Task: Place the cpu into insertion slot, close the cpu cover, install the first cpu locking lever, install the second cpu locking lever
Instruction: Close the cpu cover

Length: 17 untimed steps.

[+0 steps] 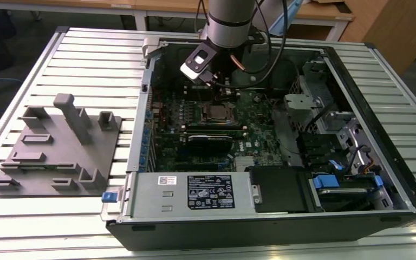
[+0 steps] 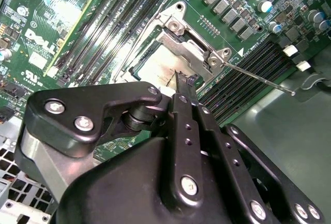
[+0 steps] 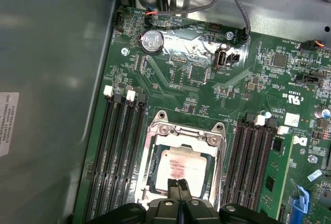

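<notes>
The cpu (image 3: 181, 166) lies flat in the insertion slot (image 3: 147, 175) on the green motherboard (image 3: 170, 79), its silvery top showing through the window of the cpu cover (image 3: 183, 133), which lies down around it. My gripper (image 3: 181, 185) hovers just above the near edge of the chip, fingers pressed together with nothing between them. In the second wrist view the fingertips (image 2: 184, 81) point at the bright chip (image 2: 152, 69), and a thin wire locking lever (image 2: 258, 77) sticks out sideways from the cover's hinge (image 2: 214, 58). The exterior view has the gripper (image 1: 219, 89) right above the socket (image 1: 215, 112).
Long black memory slots (image 3: 121, 146) flank the socket on both sides. The open computer case (image 1: 381, 70) walls in the board, with a power supply (image 1: 193, 192) at the front and cables (image 1: 266, 49) behind the arm. A grey fixture plate (image 1: 56, 149) lies at the exterior view's left.
</notes>
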### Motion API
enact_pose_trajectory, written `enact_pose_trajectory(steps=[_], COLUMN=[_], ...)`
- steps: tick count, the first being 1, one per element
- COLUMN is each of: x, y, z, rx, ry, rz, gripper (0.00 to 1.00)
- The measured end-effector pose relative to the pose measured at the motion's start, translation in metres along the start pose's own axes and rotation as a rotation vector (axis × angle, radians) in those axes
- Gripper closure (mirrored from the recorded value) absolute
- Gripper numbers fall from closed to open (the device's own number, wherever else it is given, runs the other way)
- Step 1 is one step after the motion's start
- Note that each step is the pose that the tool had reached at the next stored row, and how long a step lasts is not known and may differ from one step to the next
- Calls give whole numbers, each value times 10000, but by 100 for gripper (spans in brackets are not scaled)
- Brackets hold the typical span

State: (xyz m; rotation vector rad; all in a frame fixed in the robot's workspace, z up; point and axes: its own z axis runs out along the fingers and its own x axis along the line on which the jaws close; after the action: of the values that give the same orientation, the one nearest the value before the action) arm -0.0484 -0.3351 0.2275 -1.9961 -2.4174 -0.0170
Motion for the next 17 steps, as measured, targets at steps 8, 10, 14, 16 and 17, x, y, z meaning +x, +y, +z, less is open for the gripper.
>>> enact_pose_trajectory(steps=[8,10,14,16,17], x=[0,0,0,0,0], y=[0,0,0,0,0], z=[0,0,0,0,0], rx=[3,2,3,4,5], ry=[0,1,0,1,1], rz=[-157,-159,-212,-302,-355], gripper=[90,90,90,90,90])
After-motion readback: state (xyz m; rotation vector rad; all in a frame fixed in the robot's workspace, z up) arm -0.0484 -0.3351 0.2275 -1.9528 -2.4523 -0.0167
